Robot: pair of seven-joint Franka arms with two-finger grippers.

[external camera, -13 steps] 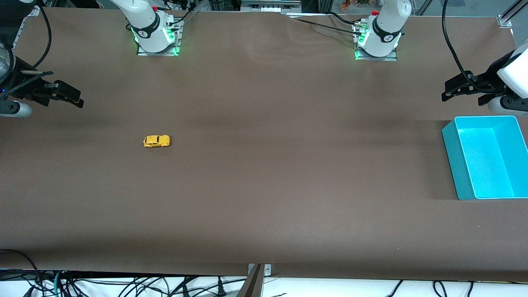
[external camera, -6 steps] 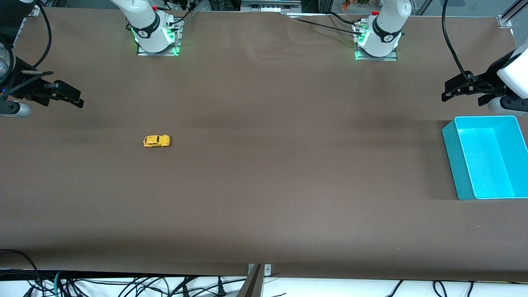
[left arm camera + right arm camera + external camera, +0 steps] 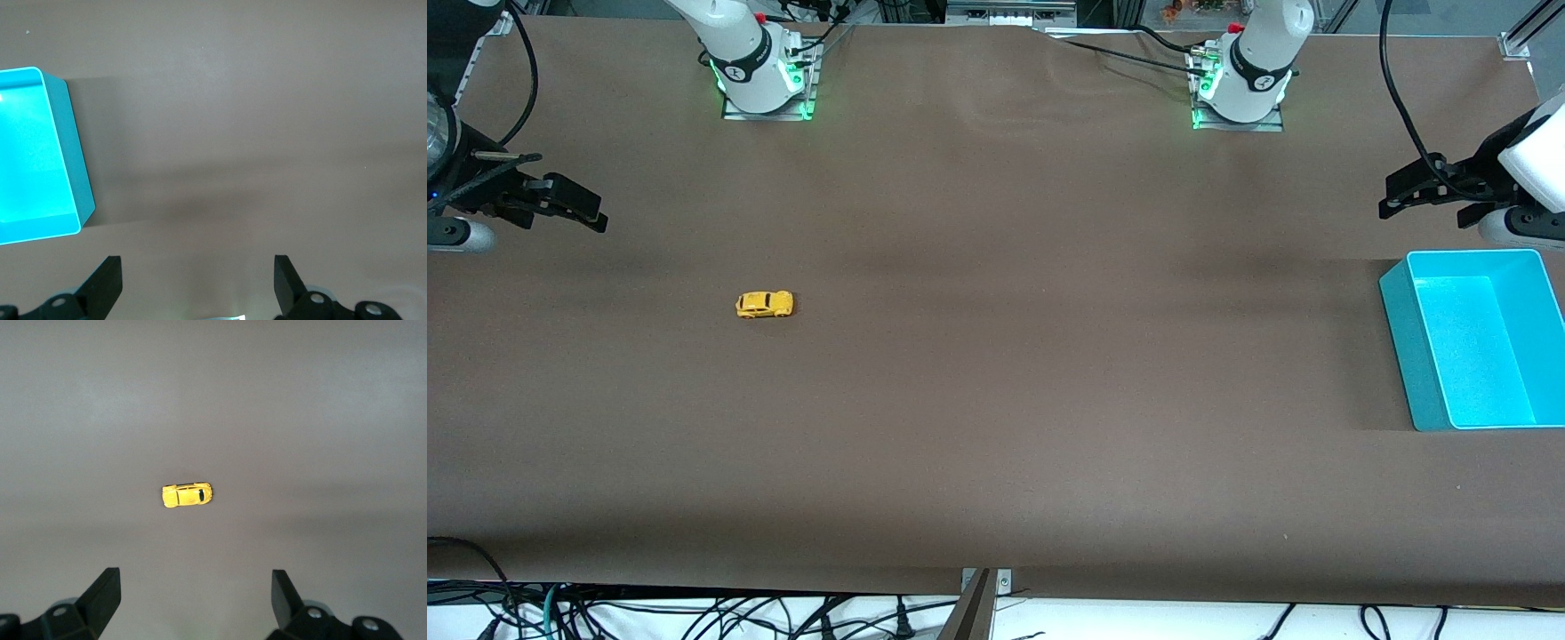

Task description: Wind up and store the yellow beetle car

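The yellow beetle car [image 3: 764, 304] stands on its wheels on the brown table, toward the right arm's end; the right wrist view shows the car [image 3: 187, 495] from above. My right gripper [image 3: 578, 209] hangs open and empty in the air at that end of the table, well apart from the car, its gripper [image 3: 193, 590] wide in its own view. My left gripper [image 3: 1396, 197] waits open and empty above the table beside the cyan bin [image 3: 1396, 311]. In the left wrist view the gripper [image 3: 197, 280] is wide apart, with the bin [image 3: 73, 153] off to one side.
The cyan bin is empty and sits at the left arm's end of the table. Both arm bases [image 3: 760, 76] [image 3: 1240, 84] stand along the table's edge farthest from the front camera. Cables hang below the nearest edge.
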